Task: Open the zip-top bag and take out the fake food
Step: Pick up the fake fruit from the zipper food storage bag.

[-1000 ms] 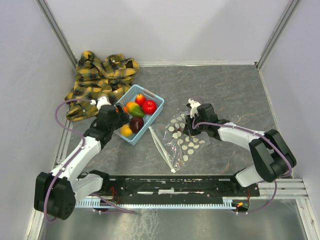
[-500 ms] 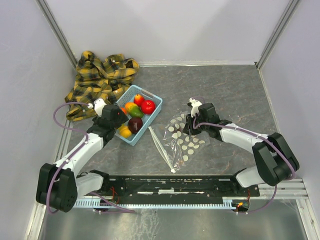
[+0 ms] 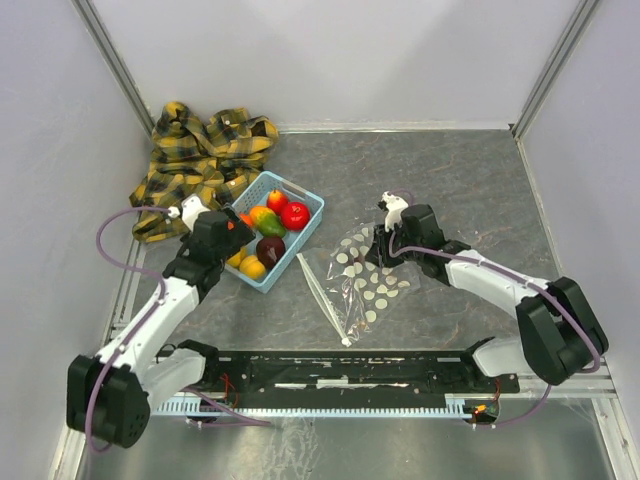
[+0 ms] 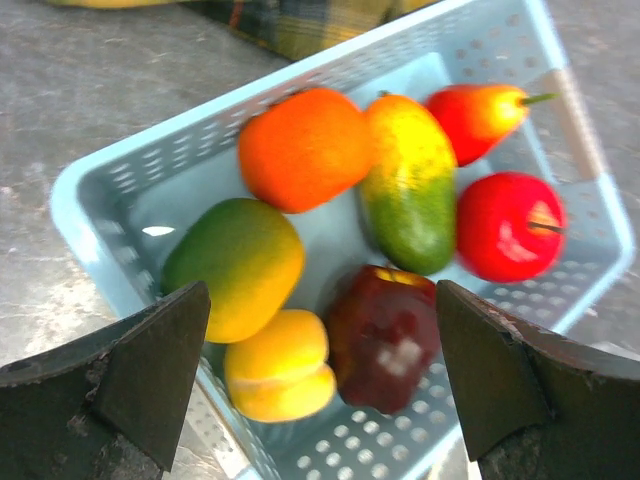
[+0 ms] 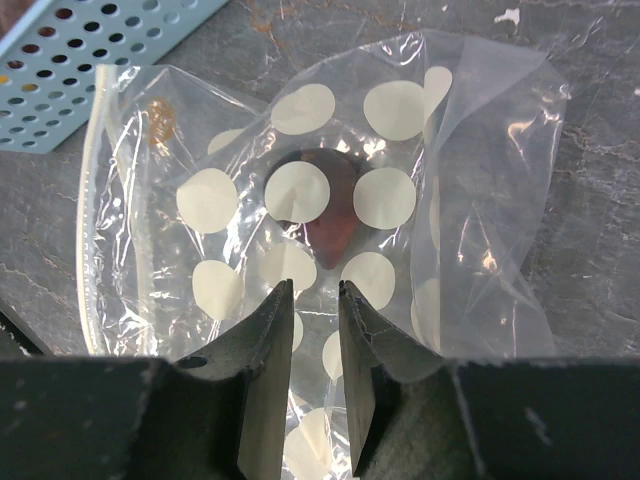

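The zip-top bag lies flat mid-table, its white zip strip on its left edge. My right gripper is at the bag's far right part. In the right wrist view its jaws are almost closed above the bag's film. One dark maroon piece shows inside the bag. The other fake food lies in a light blue basket. My left gripper is open and empty at the basket's left side, above the fruits.
A yellow plaid cloth is bunched at the back left, touching the basket's far corner. The basket's rim lies under my left fingers. Grey walls close in the table on three sides.
My left gripper has barely moved at the basket's left side, open and empty. The right gripper stays at the bag, barely shifted.
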